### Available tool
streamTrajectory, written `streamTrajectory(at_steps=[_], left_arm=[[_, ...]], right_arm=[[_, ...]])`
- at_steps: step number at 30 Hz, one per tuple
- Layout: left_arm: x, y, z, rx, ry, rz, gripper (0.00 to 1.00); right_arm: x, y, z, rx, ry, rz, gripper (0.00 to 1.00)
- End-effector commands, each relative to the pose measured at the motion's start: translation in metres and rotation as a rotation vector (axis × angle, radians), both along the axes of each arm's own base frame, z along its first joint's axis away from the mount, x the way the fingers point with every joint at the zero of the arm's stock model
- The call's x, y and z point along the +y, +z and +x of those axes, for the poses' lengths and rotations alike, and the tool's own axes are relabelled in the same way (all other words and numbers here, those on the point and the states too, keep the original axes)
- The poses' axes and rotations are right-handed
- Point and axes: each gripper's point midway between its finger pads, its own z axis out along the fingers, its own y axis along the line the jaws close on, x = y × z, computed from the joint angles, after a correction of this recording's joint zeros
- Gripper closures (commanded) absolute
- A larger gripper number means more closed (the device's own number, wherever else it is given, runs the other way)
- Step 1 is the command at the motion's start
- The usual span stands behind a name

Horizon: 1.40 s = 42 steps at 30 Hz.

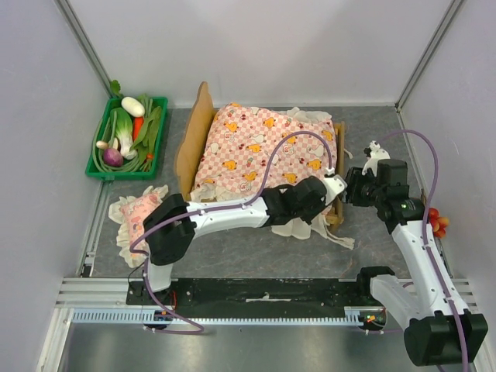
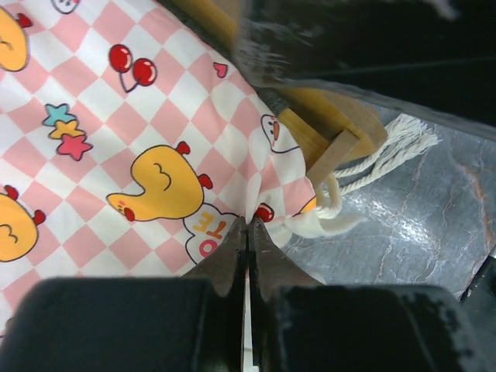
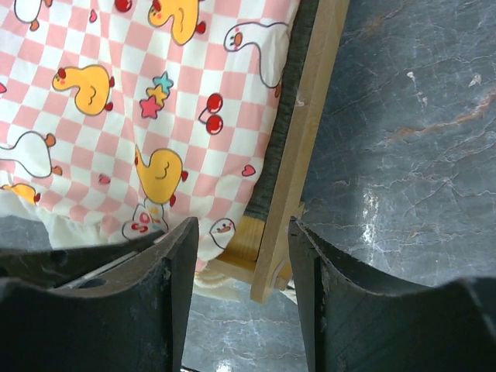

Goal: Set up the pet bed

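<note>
The pet bed (image 1: 194, 143), a light-wood frame with a curved headboard on the left, carries the pink-checked mattress (image 1: 256, 147). My left arm reaches across its near side. My left gripper (image 2: 249, 222) is shut, its tips pinching a puckered fold of the mattress (image 2: 155, 116) at the bed's near right corner (image 2: 325, 132). My right gripper (image 3: 242, 263) is open and straddles the same wooden corner post (image 3: 310, 139) without touching it, with the mattress (image 3: 155, 101) to its left. The two grippers (image 1: 335, 184) (image 1: 353, 187) are close together. A pink frilled pillow (image 1: 139, 213) lies on the table to the left.
A green tray (image 1: 97, 167) of toy vegetables stands at the back left. A white rope tassel (image 2: 391, 143) hangs by the bed corner. An orange object (image 1: 439, 223) lies at the right wall. The table top (image 3: 403, 155) is grey marble pattern, with walls on three sides.
</note>
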Motion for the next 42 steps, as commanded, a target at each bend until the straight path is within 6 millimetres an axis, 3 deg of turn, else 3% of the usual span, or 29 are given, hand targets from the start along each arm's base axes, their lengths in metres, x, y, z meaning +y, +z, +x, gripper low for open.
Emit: streamTrajectory(at_steps=[1, 3, 7, 8, 17, 24, 28, 34, 38, 42], left_arm=[[0.013, 0.065, 0.03, -0.055, 0.062, -0.132, 0.98], [0.018, 0.081, 0.033, -0.036, 0.059, -0.185, 0.98], [0.037, 0.095, 0.054, 0.041, 0.103, -0.283, 0.98], [0.036, 0.098, 0.051, 0.079, 0.069, -0.312, 0.98], [0.052, 0.096, 0.067, 0.223, 0.093, -0.393, 0.98], [0.061, 0.094, 0.079, 0.323, 0.122, -0.443, 0.98], [0.062, 0.089, 0.077, 0.359, 0.114, -0.448, 0.98], [0.062, 0.088, 0.076, 0.367, 0.111, -0.453, 0.98], [0.062, 0.088, 0.077, 0.368, 0.112, -0.455, 0.98], [0.067, 0.088, 0.08, 0.364, 0.123, -0.455, 0.98]], right_arm=[[0.007, 0.019, -0.01, -0.023, 0.082, -0.002, 0.43], [0.013, 0.02, -0.015, -0.015, 0.118, 0.014, 0.44], [0.023, 0.023, -0.021, -0.019, 0.199, 0.033, 0.44], [0.026, 0.024, -0.022, -0.021, 0.218, 0.039, 0.44], [0.058, 0.024, -0.029, -0.037, 0.372, 0.17, 0.46], [0.078, 0.012, -0.02, -0.009, 0.369, 0.151, 0.5], [0.099, 0.006, -0.025, -0.013, 0.394, 0.139, 0.56], [0.103, 0.001, -0.014, -0.045, 0.329, 0.147, 0.65], [0.099, -0.002, -0.009, -0.045, 0.303, 0.125, 0.65], [0.091, 0.01, -0.01, -0.083, 0.285, 0.094, 0.65]])
